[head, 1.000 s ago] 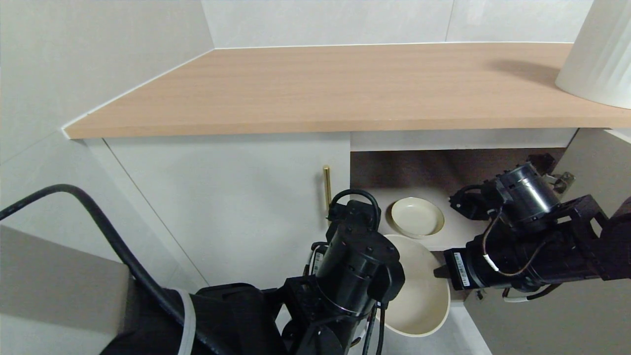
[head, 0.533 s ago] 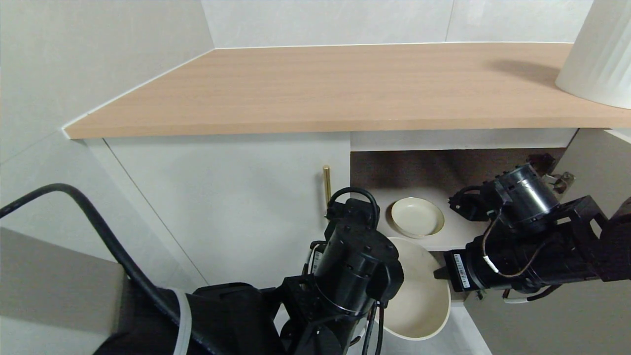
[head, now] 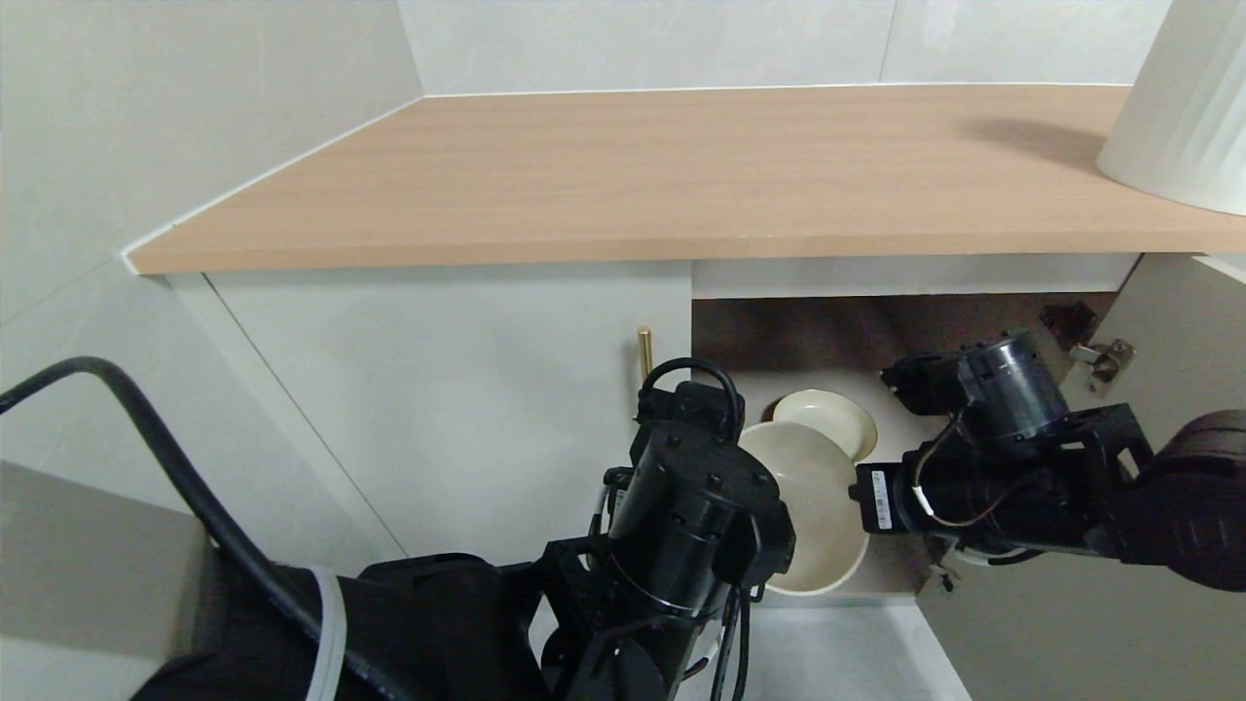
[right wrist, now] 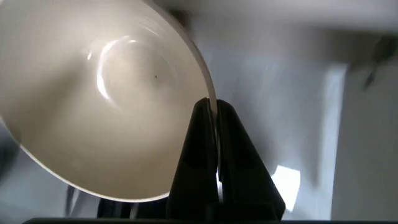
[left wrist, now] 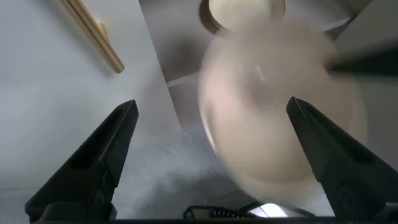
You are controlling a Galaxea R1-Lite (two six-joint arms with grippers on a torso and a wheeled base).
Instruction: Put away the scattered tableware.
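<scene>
A large cream bowl (head: 813, 511) hangs tilted at the mouth of the open cabinet, its far rim overlapping a small cream dish (head: 839, 417) that lies on the cabinet shelf (head: 905, 438). My right gripper (right wrist: 216, 111) is shut on the large bowl's (right wrist: 106, 106) rim at the bowl's right side. My left gripper (left wrist: 211, 165) is open, its two dark fingers (left wrist: 93, 168) spread wide, just in front of the bowl (left wrist: 273, 118) and not touching it. The small dish (left wrist: 244, 11) shows beyond the bowl in the left wrist view.
The left cabinet door (head: 458, 389) is closed, with a gold handle (head: 644, 352). The right door (head: 1168, 321) stands open on its hinge (head: 1098, 355). Above runs a wooden countertop (head: 633, 175) with a white ribbed container (head: 1188, 107) at the far right.
My right gripper has carried the large bowl forward toward the cabinet shelf, so it now overlaps the small dish. My left arm has risen slightly.
</scene>
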